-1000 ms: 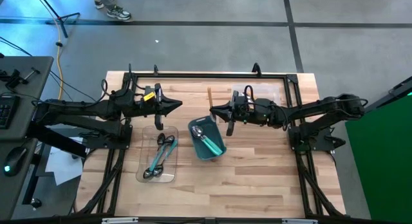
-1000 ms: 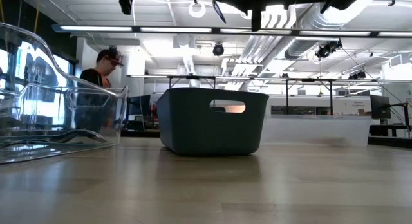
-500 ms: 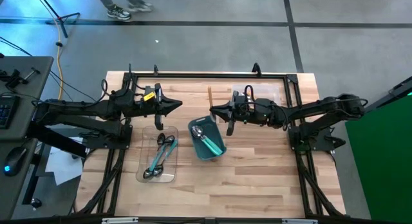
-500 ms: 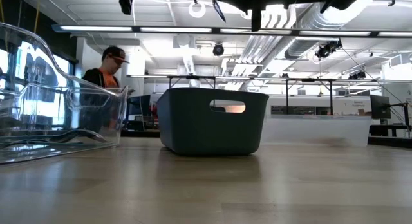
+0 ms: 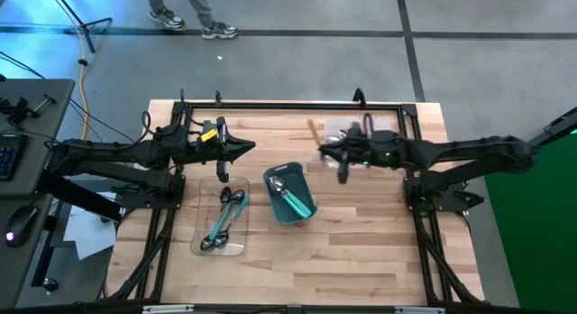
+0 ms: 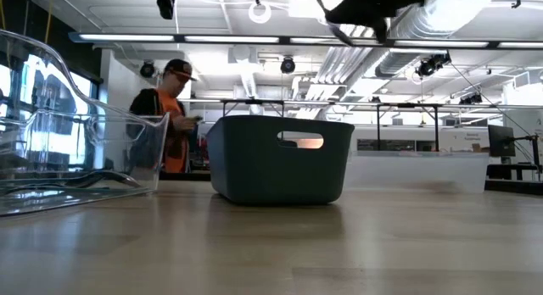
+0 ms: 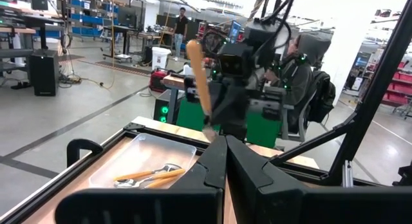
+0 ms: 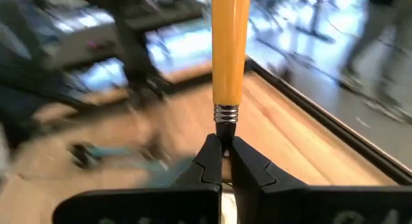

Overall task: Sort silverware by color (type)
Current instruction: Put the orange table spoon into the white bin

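Risk first. My right jaws (image 8: 222, 161) pinch the orange-handled spoon (image 8: 230, 44) only at the thin metal neck, just below the ferrule. The long handle stands free beyond the jaws, so I judge it could pivot or slip out on any quick swing. If it drops early it lands on the bare surface (image 5: 361, 224), or in the wrong container.

The clear tray holding orange spoons (image 7: 151, 177) lies close beside the right jaws, toward the far edge. The release has to come over it, not over the rim. The teal bin (image 5: 289, 194) sits off to the side of the right jaws toward the middle, with a teal-handled spoon (image 5: 290, 198) in it. An orange one falling there would spoil the sort.

Right jaws: closed tight on the spoon's neck, carried above the surface. The bowl end hangs below the jaws.

Left jaws (image 5: 243, 148): closed fully, fingers together, nothing between them, hovering. Just below and ahead of them is the other clear tray (image 5: 223, 221) with teal-handled spoons (image 5: 225, 219).

A person (image 6: 172, 117) stands in the room beyond, apart from the arms.
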`<action>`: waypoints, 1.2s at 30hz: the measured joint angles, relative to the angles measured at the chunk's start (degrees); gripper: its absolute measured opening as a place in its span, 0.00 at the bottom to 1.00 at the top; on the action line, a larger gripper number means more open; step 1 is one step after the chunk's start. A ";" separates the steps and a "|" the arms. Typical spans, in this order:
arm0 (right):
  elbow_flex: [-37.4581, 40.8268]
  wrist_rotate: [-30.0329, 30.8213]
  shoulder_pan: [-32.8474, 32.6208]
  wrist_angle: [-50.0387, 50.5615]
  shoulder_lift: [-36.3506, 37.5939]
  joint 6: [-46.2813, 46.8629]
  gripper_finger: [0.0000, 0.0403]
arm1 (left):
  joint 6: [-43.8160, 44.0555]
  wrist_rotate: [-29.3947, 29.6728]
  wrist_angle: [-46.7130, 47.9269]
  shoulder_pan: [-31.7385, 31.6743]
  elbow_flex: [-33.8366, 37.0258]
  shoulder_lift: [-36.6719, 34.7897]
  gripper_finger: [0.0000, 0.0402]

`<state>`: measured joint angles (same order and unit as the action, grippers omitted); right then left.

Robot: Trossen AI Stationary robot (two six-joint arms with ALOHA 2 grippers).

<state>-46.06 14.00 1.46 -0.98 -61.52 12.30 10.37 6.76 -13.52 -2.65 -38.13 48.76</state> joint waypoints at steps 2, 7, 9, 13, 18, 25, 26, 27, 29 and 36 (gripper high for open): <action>0.00 2.89 0.34 9.05 4.02 1.20 0.00 | -0.02 0.00 0.00 0.01 0.00 -0.01 0.00; 0.00 9.76 0.38 27.86 12.74 5.79 0.00 | -0.02 0.01 -0.02 0.00 0.00 0.01 0.00; 0.00 10.43 -0.07 32.36 15.31 6.14 0.00 | -0.02 0.00 -0.02 0.01 0.00 0.01 0.00; 0.00 12.28 -0.11 37.67 18.68 7.46 0.00 | 0.01 0.00 -0.04 0.00 0.00 0.00 0.00; 0.00 12.76 -0.09 36.65 19.68 6.94 0.00 | 0.01 0.00 -0.02 -0.01 0.00 0.01 0.00; -1.13 12.25 2.02 34.05 15.19 8.38 0.00 | 0.05 0.00 -0.04 0.01 0.00 0.01 0.00; -2.18 12.13 3.37 35.13 13.78 8.57 0.00 | 0.05 0.00 -0.04 0.00 0.00 0.01 0.00; -3.32 11.95 5.02 36.86 12.42 8.63 0.00 | 0.07 0.00 -0.04 -0.01 0.00 -0.01 0.00; -6.00 10.15 8.60 40.79 9.53 7.96 0.00 | 0.06 0.00 -0.03 0.00 0.00 0.00 0.00; -10.21 3.54 17.68 46.51 2.69 2.04 0.00 | 0.09 0.00 -0.04 0.00 0.00 0.01 0.00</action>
<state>-56.27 17.54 19.14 45.52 -58.83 14.34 10.45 6.76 -13.56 -2.65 -38.13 48.77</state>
